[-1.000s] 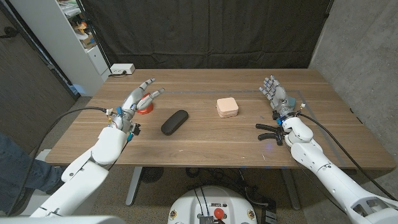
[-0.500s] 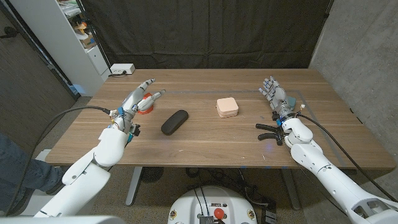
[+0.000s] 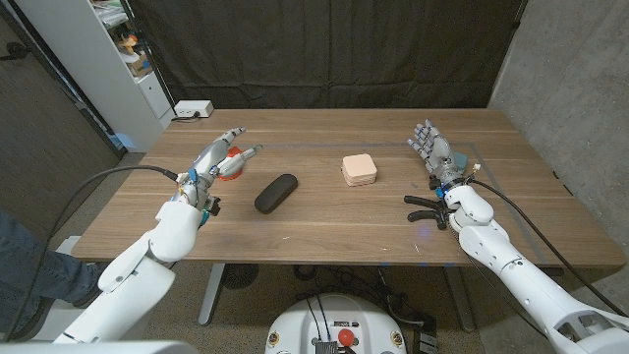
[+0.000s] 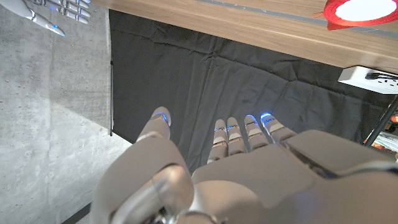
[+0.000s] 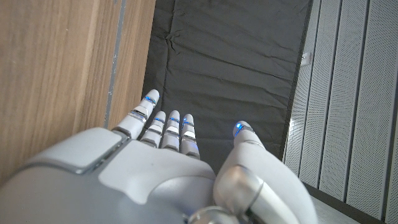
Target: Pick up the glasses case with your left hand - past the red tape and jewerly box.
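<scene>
A black oval glasses case lies on the wooden table, left of centre. My left hand hovers raised to the left of the case, fingers spread and empty, partly covering the red tape roll; that roll also shows in the left wrist view. A pink square jewelry box sits to the right of the case. My right hand stands upright at the table's right side, fingers apart, holding nothing.
A black clamp-like tool lies by my right wrist. A white power strip sits at the far left corner of the table. A white shelf unit stands beyond the left edge.
My left hand has turned slightly in place over the red tape. The right hand, case and box have not moved.
</scene>
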